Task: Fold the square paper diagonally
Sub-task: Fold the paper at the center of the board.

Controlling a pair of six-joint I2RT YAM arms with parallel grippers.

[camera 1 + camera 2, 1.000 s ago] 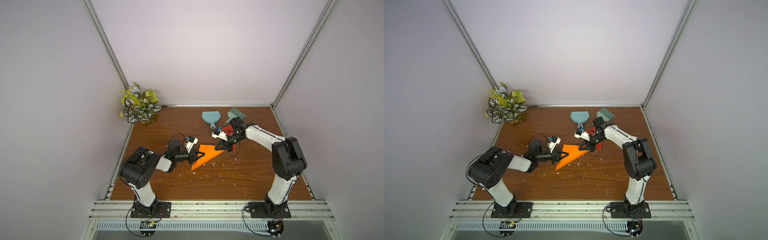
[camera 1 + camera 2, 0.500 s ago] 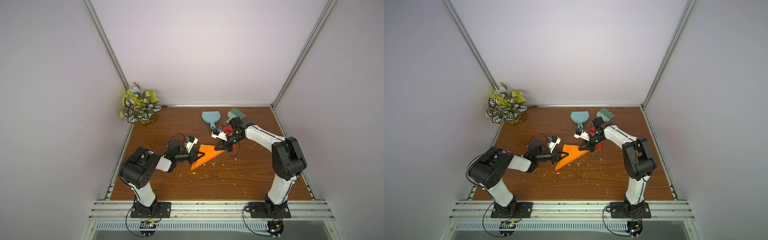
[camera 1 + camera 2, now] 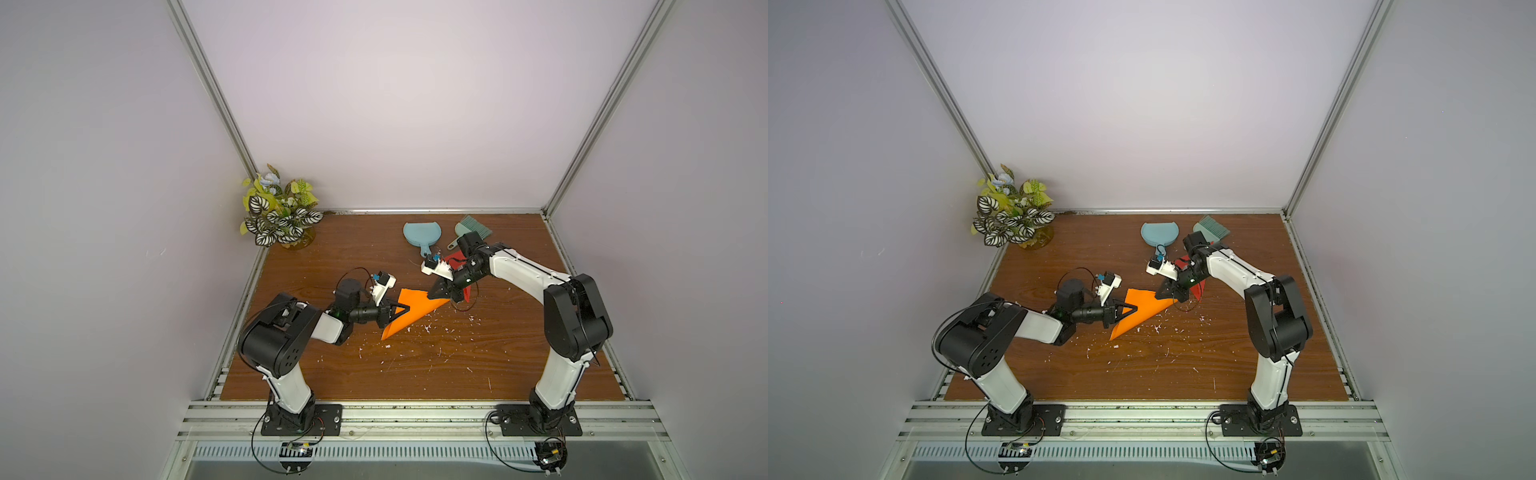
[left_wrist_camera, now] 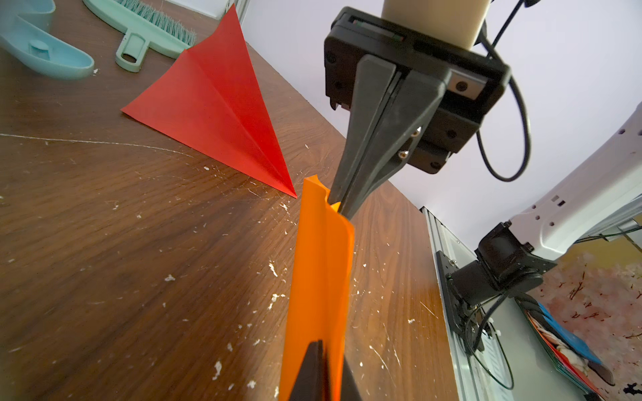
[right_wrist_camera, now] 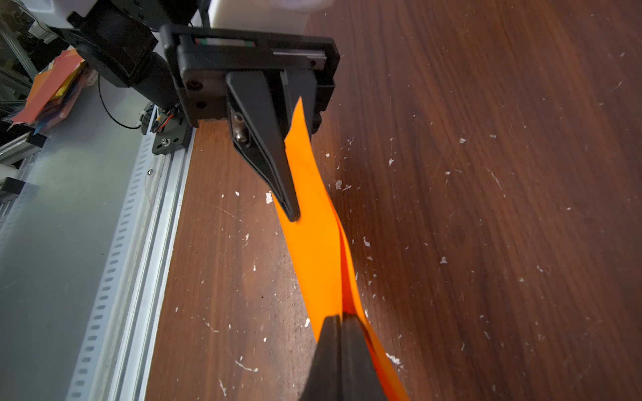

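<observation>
The orange paper [image 3: 411, 313], folded to a triangle, is held over the middle of the worktop [image 3: 457, 374], nearer the left edge than the right. The left gripper [image 3: 405, 309] is pressed together on the paper's left side and the right gripper [image 3: 433, 293] is pressed together on its far-right corner. In both top views the long edge of the triangle runs diagonally, from a sharp corner pointing at the near-left corner of the worktop up to the corner by the right gripper. Whether the low corner touches the wood cannot be told. Between the paper and the near edge the worktop carries only white scraps [image 3: 424, 328]. Along the far edge lie a dustpan [image 3: 422, 235] and a brush [image 3: 471, 227], and a plant [image 3: 280, 212] stands at the far-left corner. A red paper [image 4: 215, 114] lies just beside the right gripper; the top views show it mostly hidden under that arm, while the left wrist view shows it creased, one tip pointing at the orange sheet. The wrist views also show what the top views do not: the orange paper [image 5: 312, 250] stands on edge in two layers that gape apart near the right gripper.
</observation>
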